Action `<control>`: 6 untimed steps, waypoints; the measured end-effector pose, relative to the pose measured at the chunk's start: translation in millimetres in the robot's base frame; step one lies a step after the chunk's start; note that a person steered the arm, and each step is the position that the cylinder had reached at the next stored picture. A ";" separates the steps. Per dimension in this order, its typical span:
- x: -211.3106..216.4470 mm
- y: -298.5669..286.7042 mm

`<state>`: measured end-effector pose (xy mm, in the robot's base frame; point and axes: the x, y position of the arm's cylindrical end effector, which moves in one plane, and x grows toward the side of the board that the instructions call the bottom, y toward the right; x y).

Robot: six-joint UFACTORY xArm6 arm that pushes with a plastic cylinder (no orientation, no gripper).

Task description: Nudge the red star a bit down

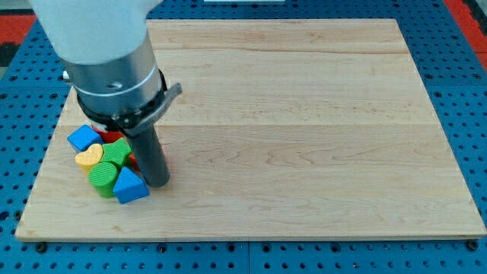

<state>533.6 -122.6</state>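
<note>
The red star [114, 137] is mostly hidden; only small red bits show in a cluster of blocks at the view's lower left, under the arm's grey body. My tip [157, 183] rests on the board at the cluster's right edge, just right of the blue triangle [130, 186] and below the red bits. Around the red star lie a blue cube [83, 138], a yellow heart [89, 157], a green star [118, 151] and a green cylinder [103, 176].
The wooden board [304, 122] lies on a blue perforated table. The cluster sits close to the board's left edge and not far from its bottom edge. The arm's grey body [114, 68] covers the board's upper left.
</note>
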 end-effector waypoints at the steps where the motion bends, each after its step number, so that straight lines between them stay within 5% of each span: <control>1: -12.0 35.8; 2: -23.7 76.9; 6: -37.5 13.3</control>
